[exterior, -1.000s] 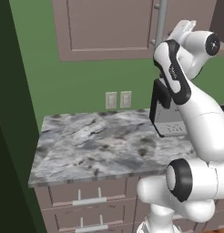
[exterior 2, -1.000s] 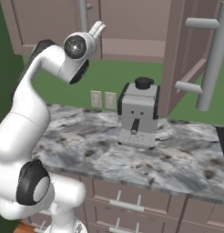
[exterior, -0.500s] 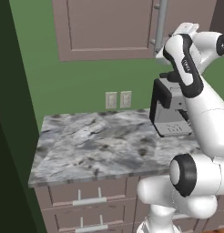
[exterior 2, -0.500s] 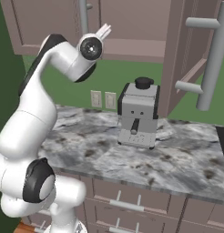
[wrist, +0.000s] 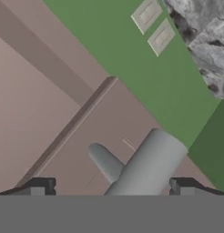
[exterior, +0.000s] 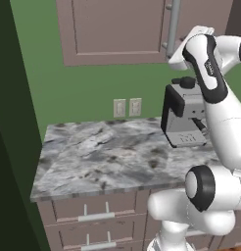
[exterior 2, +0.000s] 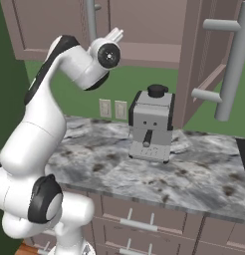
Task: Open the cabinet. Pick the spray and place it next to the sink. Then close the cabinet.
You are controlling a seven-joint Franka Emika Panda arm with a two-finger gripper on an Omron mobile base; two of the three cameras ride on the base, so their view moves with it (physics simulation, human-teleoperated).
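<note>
Hand (wrist: 109, 186) open, fingers either side of grey bar handle (wrist: 148, 166) of cabinet (wrist: 63, 127) door

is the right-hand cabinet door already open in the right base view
Yes, the right cabinet door stands swung out from the cabinet front, its grey bar handle facing the camera, to the upper right of the coffee machine.

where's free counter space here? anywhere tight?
Free: the marbled counter from its left edge across to the coffee machine, below the wall outlets. Also the strip right of the machine, up to the dark edge at the right base view's border. Tight: up around the cabinet door handle, between the open gripper tips.
</note>
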